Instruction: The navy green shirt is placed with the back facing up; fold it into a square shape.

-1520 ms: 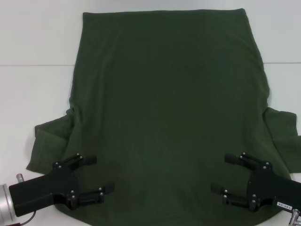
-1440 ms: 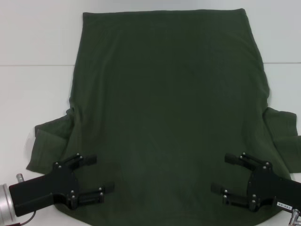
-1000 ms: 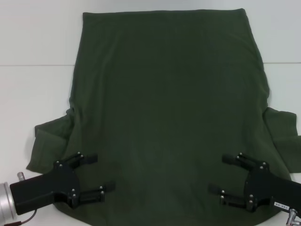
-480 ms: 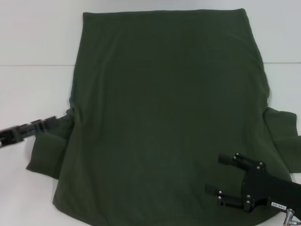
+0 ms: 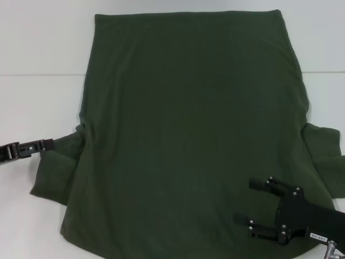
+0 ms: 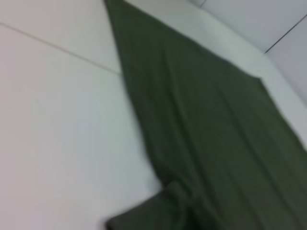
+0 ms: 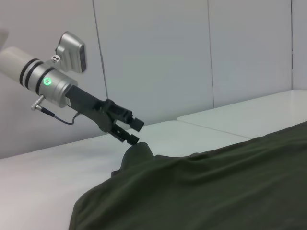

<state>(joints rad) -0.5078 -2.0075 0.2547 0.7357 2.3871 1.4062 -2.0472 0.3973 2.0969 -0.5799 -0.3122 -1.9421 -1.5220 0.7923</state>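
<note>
The navy green shirt (image 5: 194,129) lies spread back-up on a white table (image 5: 38,108), with pale wall panels (image 7: 153,57) behind. The left gripper (image 5: 47,144) has its fingers parted at the bunched left sleeve (image 5: 54,170); the right gripper (image 5: 250,200) hovers spread wide over the shirt's near right corner.

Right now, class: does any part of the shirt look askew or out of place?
Yes. The navy green shirt lies mostly flat, but its sleeve on the robot's left is bunched and rucked up, and the left hand is at its top edge. The other sleeve spreads flatter; the right hand hovers open near the near shoulder.
</note>
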